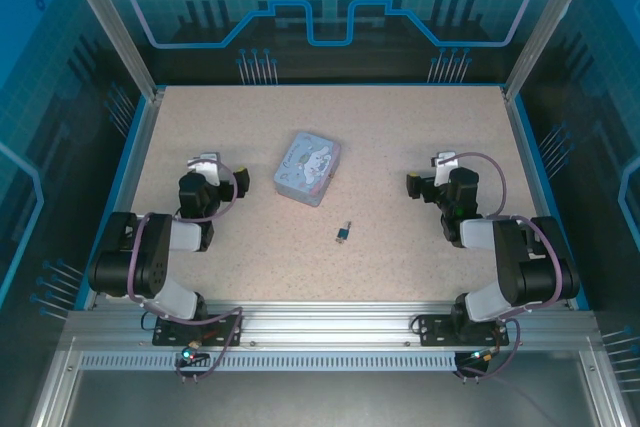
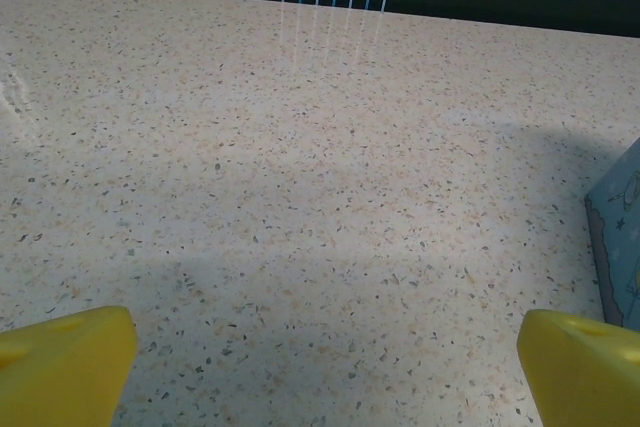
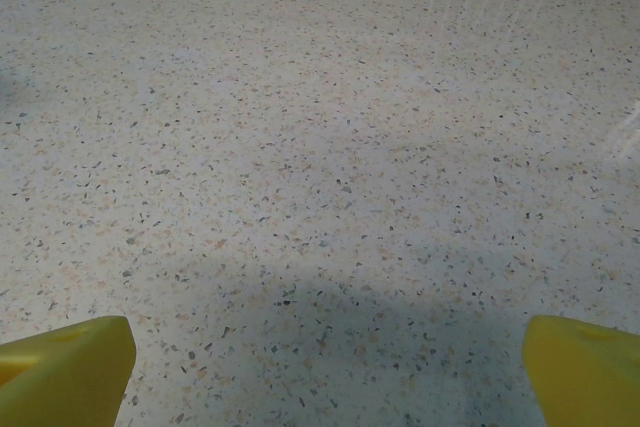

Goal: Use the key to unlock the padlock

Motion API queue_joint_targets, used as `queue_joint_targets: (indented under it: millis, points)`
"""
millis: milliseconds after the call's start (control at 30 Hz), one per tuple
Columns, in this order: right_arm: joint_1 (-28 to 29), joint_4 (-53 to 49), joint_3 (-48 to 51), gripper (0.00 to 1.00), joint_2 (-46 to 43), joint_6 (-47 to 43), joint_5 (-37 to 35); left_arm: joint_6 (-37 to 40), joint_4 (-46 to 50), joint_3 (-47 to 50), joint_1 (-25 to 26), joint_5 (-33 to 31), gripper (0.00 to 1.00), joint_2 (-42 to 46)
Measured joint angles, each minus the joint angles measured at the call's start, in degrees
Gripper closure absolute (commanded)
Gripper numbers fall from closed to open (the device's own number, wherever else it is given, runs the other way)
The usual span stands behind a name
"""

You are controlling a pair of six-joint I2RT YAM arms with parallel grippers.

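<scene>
Left claw [image 2: 322, 371] and right claw [image 3: 322, 371] both gape, empty. The padlock [image 1: 343, 235] lies near the tin [image 1: 307, 168], on the arms' side of both claws and nearer the right one. The key is too small to make out.

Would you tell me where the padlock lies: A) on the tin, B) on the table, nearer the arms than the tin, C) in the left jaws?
B: the padlock rests on the table, apart from the tin, on its near side.
</scene>
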State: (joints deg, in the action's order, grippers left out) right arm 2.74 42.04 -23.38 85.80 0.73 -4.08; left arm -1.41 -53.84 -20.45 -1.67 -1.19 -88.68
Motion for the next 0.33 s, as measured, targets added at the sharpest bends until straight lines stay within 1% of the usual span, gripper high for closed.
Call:
queue_joint_targets:
  millis: [333]
  points:
    - [0.31, 0.0, -0.02, 0.0, 0.0, -0.39, -0.15, -0.11, 0.0, 0.0, 0.0, 0.02, 0.01, 0.0]
